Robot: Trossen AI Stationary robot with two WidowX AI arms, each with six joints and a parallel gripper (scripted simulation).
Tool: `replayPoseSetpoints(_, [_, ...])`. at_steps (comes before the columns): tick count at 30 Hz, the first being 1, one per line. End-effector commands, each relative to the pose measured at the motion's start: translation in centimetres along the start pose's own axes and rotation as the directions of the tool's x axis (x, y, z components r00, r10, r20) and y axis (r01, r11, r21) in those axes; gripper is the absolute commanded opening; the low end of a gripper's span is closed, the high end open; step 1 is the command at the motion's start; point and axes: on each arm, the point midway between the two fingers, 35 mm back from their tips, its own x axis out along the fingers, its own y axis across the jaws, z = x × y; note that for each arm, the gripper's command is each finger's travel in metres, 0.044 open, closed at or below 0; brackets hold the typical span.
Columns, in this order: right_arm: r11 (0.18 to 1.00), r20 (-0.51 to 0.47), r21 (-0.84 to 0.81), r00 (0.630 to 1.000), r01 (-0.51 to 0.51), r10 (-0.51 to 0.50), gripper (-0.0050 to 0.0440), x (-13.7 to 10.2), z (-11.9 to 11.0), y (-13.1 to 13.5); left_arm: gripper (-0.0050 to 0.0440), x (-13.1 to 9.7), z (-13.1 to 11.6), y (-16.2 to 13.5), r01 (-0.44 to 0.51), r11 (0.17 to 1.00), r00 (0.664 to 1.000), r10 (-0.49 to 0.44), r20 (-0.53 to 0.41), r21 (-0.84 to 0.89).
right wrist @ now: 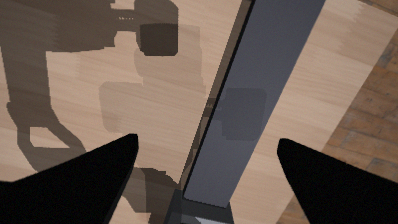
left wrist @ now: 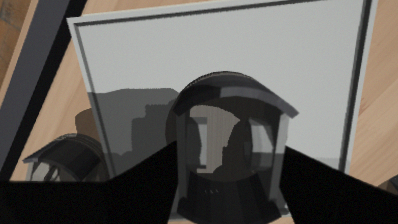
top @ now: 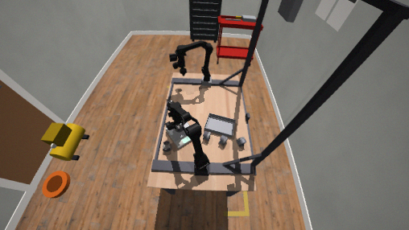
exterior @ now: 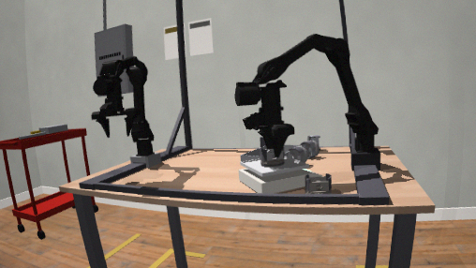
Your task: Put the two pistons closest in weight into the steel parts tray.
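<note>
My left gripper [exterior: 275,151] [left wrist: 226,149] is shut on a dark grey piston [left wrist: 225,92]. It holds the piston upright at the scale's pale plate [exterior: 253,165] [left wrist: 220,45]; touching or just above, I cannot tell. The scale's green display [top: 185,141] is unreadable. Another piston [top: 167,146] [exterior: 319,184] [left wrist: 70,154] stands beside the scale near the table edge. Three more pistons, the first [top: 206,136], the second [top: 222,140] and the third [top: 241,141], stand in a row beside the steel tray [top: 219,125], which looks empty. My right gripper [exterior: 118,132] [right wrist: 208,143] is open and empty, high over the table's other end.
A dark frame rail [exterior: 225,196] [right wrist: 260,75] runs around the table, with upright posts [exterior: 184,80] and slanted braces. The right arm's shadow falls on the wooden tabletop [right wrist: 165,110]. A red cart [top: 235,51] [exterior: 42,142] stands off the table.
</note>
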Motion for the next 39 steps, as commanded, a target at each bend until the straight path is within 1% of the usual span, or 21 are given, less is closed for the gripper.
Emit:
replayPoseSetpoints(1, [1.0,0.032,0.001,0.999,-0.003,0.002,0.04,-0.83,0.48,-0.02,0.0158,-1.1,0.6,0.03,0.002,1.0,0.999,-0.002,0.043,-0.005])
replayPoseSetpoints(6, [1.0,0.032,0.001,0.999,-0.003,0.002,0.04,-0.83,0.48,-0.02,0.0158,-0.72,0.46,0.03,0.002,1.0,0.999,-0.002,0.034,-0.005])
replayPoseSetpoints(10, [1.0,0.032,0.001,0.999,-0.003,0.002,0.04,-0.83,0.48,-0.02,0.0158,-1.08,0.62,0.03,0.0,1.0,0.999,0.0,0.044,-0.003])
replayPoseSetpoints(14, [1.0,0.032,0.001,0.999,-0.003,0.002,0.04,-0.83,0.48,-0.02,0.0158,-0.53,0.46,0.03,0.002,1.0,1.0,-0.002,0.031,-0.005])
replayPoseSetpoints(15, [1.0,0.032,0.001,0.999,-0.003,0.002,0.04,-0.83,0.48,-0.02,0.0158,-1.0,0.62,0.03,0.0,1.0,0.999,0.0,0.044,-0.003])
replayPoseSetpoints(16, [1.0,0.032,0.001,0.999,-0.003,0.002,0.04,-0.83,0.48,-0.02,0.0158,-0.66,0.51,0.03,0.002,1.0,0.999,-0.002,0.035,-0.005])
replayPoseSetpoints(18, [1.0,0.032,0.001,0.999,-0.003,0.002,0.04,-0.83,0.48,-0.02,0.0158,-0.97,0.62,0.03,0.0,1.0,0.999,0.0,0.044,-0.003])
replayPoseSetpoints(39, [1.0,0.032,0.001,0.999,-0.003,0.002,0.04,-0.83,0.48,-0.02,0.0158,-0.83,0.62,0.03,0.0,1.0,0.999,0.0,0.044,-0.003])
